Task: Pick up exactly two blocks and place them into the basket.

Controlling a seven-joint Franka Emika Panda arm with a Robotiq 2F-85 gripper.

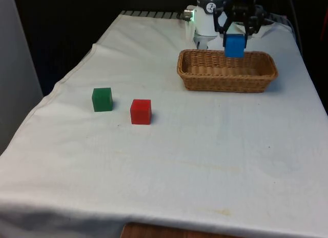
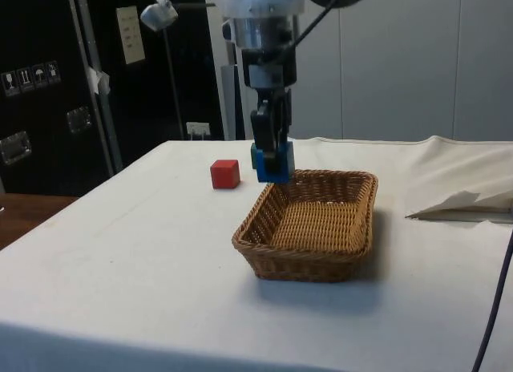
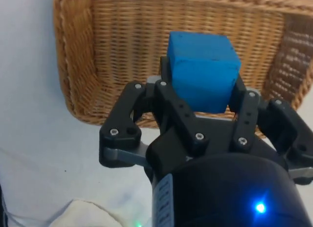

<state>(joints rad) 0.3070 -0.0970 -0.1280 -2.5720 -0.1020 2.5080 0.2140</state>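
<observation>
— Blue is what I'm carrying: the blue block (image 1: 234, 45) sits between my fingers (image 3: 166, 97), pinched on two opposite sides, its lower part sticking out past the fingertips.

— And where is that relative to the basket?

— My gripper (image 2: 272, 165) hangs above the wicker basket (image 1: 227, 79), with the block lifted clear of the weave. In the side view the block (image 2: 274, 163) appears near the basket's (image 2: 309, 260) far rim, on the side facing the other blocks. In the wrist view the block (image 3: 203, 70) sits over the basket's woven floor (image 3: 122, 51), about midway between its ends. I see nothing lying inside.

— The other blocks?

— The green block (image 1: 102, 99) and the red block (image 1: 141, 111) stand on the counter (image 1: 205, 161), near each other but apart, well away from the basket toward the front view's left. In the side view the red block (image 2: 225, 174) is beyond the basket, and a sliver of green shows right behind my fingers.

— What about the surface and the room?

— A white cloth (image 2: 120, 260) covers the counter, with faint yellowish stains toward the near edge in the front view and folds at its sides. Black curtains (image 1: 77, 22) hang behind, and the side view shows dark cabinets (image 2: 48, 83) and a pale wall (image 2: 401, 59).
</observation>
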